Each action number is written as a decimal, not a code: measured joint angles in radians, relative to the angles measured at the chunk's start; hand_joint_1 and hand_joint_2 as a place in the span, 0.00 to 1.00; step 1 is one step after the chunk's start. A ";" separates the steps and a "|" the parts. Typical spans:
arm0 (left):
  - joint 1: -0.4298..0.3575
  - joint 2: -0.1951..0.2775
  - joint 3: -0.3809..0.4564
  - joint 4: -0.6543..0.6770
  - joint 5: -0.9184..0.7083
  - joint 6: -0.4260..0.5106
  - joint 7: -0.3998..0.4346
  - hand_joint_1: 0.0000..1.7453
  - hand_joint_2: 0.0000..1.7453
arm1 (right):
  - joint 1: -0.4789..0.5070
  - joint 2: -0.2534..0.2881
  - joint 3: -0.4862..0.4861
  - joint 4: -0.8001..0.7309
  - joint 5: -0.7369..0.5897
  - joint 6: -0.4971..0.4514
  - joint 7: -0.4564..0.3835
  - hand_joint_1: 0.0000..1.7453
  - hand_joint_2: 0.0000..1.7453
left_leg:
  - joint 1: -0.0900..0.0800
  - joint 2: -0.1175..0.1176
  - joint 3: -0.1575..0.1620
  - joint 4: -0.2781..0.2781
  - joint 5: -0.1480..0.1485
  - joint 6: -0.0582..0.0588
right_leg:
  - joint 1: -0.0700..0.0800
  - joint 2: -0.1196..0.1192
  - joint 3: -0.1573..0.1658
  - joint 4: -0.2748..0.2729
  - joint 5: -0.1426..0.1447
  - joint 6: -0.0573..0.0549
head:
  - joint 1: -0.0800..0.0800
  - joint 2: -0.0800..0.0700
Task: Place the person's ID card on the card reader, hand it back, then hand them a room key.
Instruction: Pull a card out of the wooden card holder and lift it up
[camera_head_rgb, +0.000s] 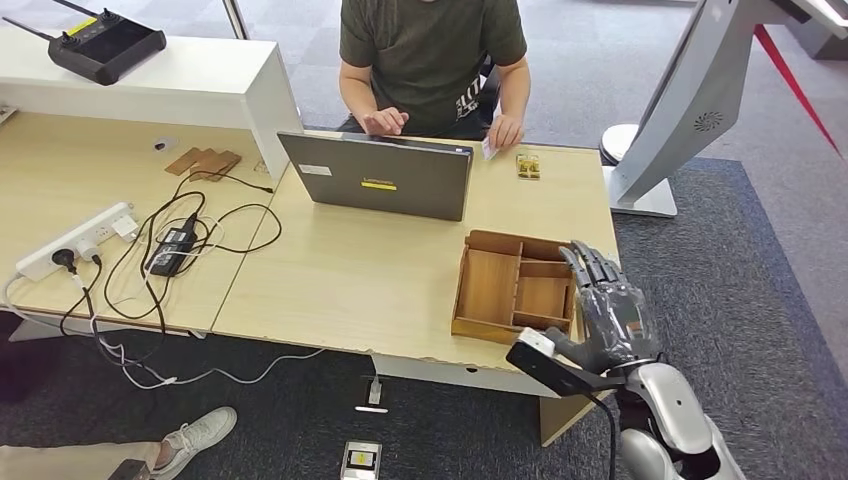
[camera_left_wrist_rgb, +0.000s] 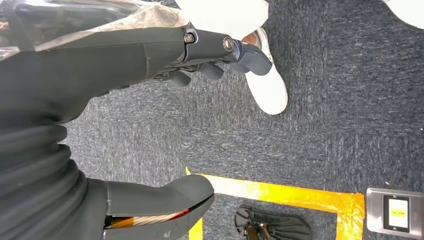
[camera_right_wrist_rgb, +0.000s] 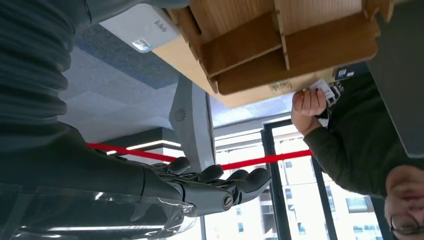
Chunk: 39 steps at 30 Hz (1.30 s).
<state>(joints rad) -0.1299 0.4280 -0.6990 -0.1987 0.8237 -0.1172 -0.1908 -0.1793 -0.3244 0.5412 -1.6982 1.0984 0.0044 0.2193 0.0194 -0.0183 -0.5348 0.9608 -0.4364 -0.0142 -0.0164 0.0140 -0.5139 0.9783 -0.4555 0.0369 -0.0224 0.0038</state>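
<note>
A person in a dark green shirt sits across the table and holds a small white ID card (camera_head_rgb: 489, 149) upright at the far edge; the same card (camera_right_wrist_rgb: 322, 89) peeks from the person's fist. My right hand (camera_head_rgb: 608, 308) hovers over the table's right front corner beside a wooden divided tray (camera_head_rgb: 512, 287), fingers (camera_right_wrist_rgb: 235, 182) straight and apart, holding nothing. My left hand (camera_left_wrist_rgb: 150, 55) hangs over the carpet, its fingers loosely curled and apart with nothing in them. A small yellow-patterned object (camera_head_rgb: 528, 165) lies near the person's hand; I cannot tell what it is.
A grey laptop (camera_head_rgb: 380, 177) stands open toward the person. A power strip (camera_head_rgb: 75, 241) and tangled cables (camera_head_rgb: 170, 245) cover the table's left part. A white kiosk stand (camera_head_rgb: 690, 100) rises at the right. A person's white shoe (camera_left_wrist_rgb: 270, 87) is on the carpet by yellow floor tape (camera_left_wrist_rgb: 280, 192).
</note>
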 joint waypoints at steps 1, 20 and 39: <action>0.000 0.000 0.001 0.000 -0.001 0.000 0.000 0.00 1.00 | -0.002 0.000 0.009 0.014 0.002 0.000 0.003 0.00 1.00 | 0.000 0.000 0.000 0.000 0.000 0.000 | 0.000 0.000 0.000 0.000 0.000 0.000 | 0.000 0.000; -0.029 0.000 0.001 0.000 -0.036 -0.002 0.026 0.00 1.00 | -0.074 0.048 0.091 0.330 0.015 -0.089 0.051 0.00 1.00 | 0.000 0.000 0.000 0.000 0.000 0.000 | 0.000 0.000 0.000 0.000 0.000 0.000 | 0.000 0.000; -0.030 0.000 0.001 0.000 -0.042 0.004 0.021 0.00 1.00 | -0.078 0.088 0.083 0.420 0.043 -0.141 0.042 0.00 1.00 | 0.000 0.000 0.000 0.000 0.000 0.000 | 0.000 0.000 0.000 0.000 0.000 0.000 | 0.000 0.000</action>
<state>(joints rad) -0.1594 0.4280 -0.6983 -0.1991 0.7814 -0.1137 -0.1694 -0.2575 -0.2368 0.6245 -1.2781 1.1414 -0.1362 0.2613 0.0194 -0.0183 -0.5344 0.9610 -0.4362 -0.0142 -0.0164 0.0138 -0.5144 0.9784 -0.4552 0.0366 -0.0225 0.0038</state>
